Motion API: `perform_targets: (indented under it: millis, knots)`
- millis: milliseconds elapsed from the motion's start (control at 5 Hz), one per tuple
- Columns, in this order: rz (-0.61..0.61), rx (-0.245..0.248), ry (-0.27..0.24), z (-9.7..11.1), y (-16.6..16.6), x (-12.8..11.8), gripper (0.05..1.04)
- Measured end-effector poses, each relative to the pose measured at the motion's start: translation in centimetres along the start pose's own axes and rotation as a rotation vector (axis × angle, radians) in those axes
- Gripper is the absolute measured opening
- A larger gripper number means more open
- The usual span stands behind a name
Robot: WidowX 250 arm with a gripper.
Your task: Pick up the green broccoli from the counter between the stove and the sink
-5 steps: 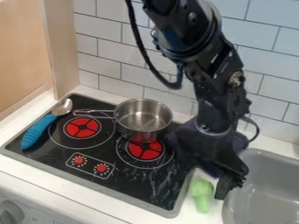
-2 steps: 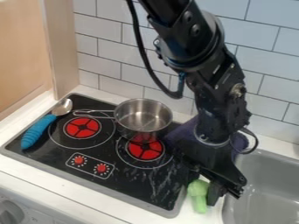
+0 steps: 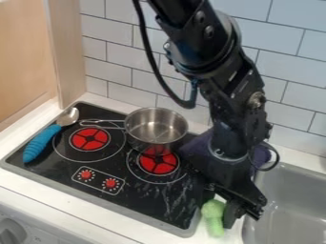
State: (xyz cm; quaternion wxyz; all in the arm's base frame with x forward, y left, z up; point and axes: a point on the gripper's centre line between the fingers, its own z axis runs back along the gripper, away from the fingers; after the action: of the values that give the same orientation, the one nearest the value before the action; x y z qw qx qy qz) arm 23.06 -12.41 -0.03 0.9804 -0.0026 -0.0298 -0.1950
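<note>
By the sink (image 3: 290, 202), green toy (image 3: 214, 218): just slid a bit.
Claw (image 3: 221, 210): close by, likely moving it; can't tell if open or shut.

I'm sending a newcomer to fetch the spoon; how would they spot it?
Find the black stove top set in the white counter, before the tiled wall. Along its left side, as pictured, lies the spoon, silver bowl toward the wall. Its thick, ridged blue handle sets it apart from the all-metal pot nearby.

White wall tiles (image 3: 116, 55), dark grout.
</note>
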Motion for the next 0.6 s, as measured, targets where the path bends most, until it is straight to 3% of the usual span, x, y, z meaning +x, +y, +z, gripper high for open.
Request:
perform_targets:
  millis: [600]
  knots:
    - [0.081, 0.071, -0.092, 4.6, 4.0, 0.4, 0.505]
